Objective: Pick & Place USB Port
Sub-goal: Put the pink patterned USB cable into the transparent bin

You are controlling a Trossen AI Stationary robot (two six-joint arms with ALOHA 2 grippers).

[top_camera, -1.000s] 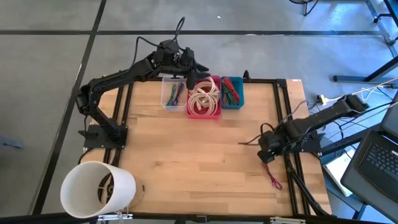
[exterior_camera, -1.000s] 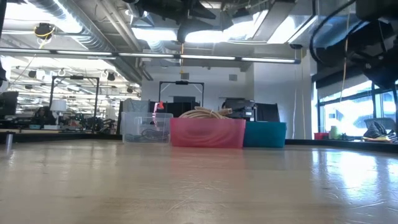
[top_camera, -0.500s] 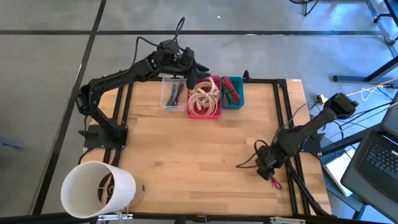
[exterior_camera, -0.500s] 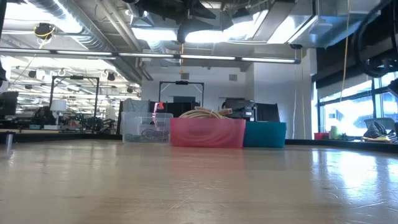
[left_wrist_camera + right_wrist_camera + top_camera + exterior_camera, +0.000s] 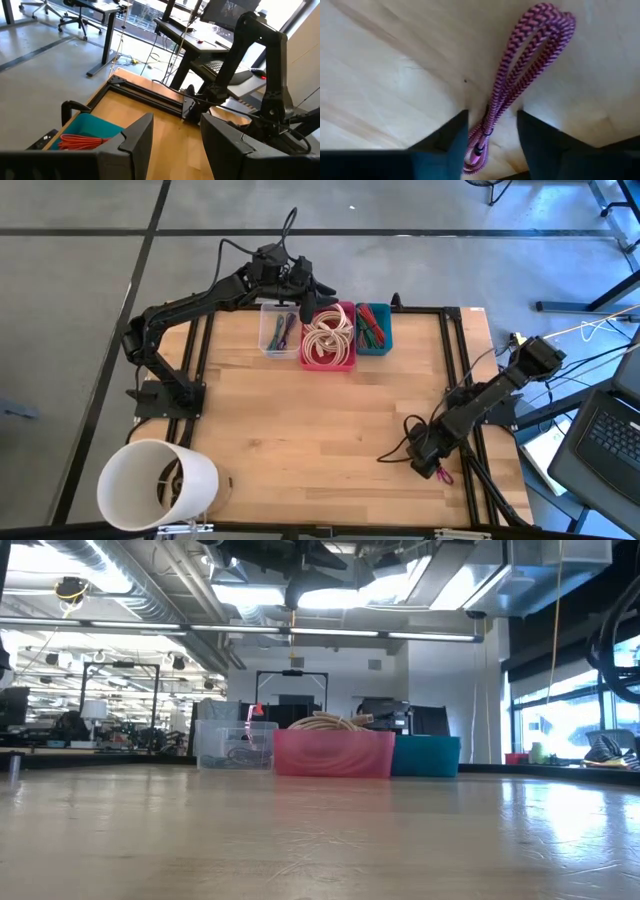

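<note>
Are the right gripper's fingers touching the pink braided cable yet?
Cannot tell. In the right wrist view, the right gripper straddles the pink braided cable, which runs between the fingers; neither contact nor gap shows plainly.

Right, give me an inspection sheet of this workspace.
Surface: light wooden table, bare in the middle.
Job's things: bundled pink braided cable near the right edge; clear bin, pink bin and teal bin at the back.
Clutter: white lampshade.
Grippers: right claw down astride the cable, jaws apart; left claw open above the bins.
Cables: coils in each bin.
Surroundings: laptop, office chairs.
</note>
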